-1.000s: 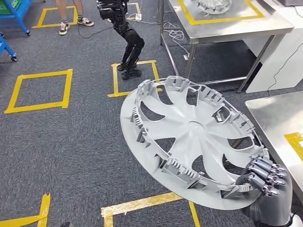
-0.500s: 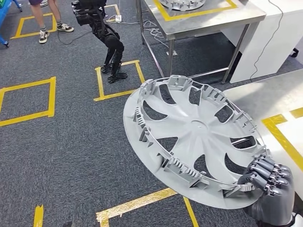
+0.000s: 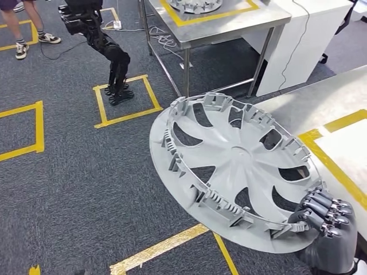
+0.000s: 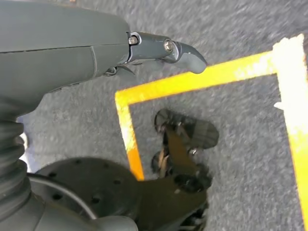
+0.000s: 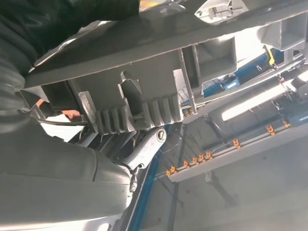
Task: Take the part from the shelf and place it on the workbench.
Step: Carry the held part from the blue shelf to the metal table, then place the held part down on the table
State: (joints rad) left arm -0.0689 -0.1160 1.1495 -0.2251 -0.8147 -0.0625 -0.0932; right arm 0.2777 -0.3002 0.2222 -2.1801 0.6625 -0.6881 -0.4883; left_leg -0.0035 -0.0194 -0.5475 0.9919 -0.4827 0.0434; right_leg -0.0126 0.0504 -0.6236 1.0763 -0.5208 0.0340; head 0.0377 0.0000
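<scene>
The grey wheel cover [image 3: 235, 169] is held tilted above the carpet, its near right rim clamped by the fingers of the right hand [image 3: 327, 232], just left of the steel workbench [image 3: 322, 103]. The left hand [image 4: 61, 53] is seen hanging over yellow floor tape [image 4: 203, 79], its thumb extended and nothing held.

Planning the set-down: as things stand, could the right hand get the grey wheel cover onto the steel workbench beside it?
Probably yes. The right hand holds the grey wheel cover by its rim, right beside the steel workbench, and nothing stands between them.
</scene>
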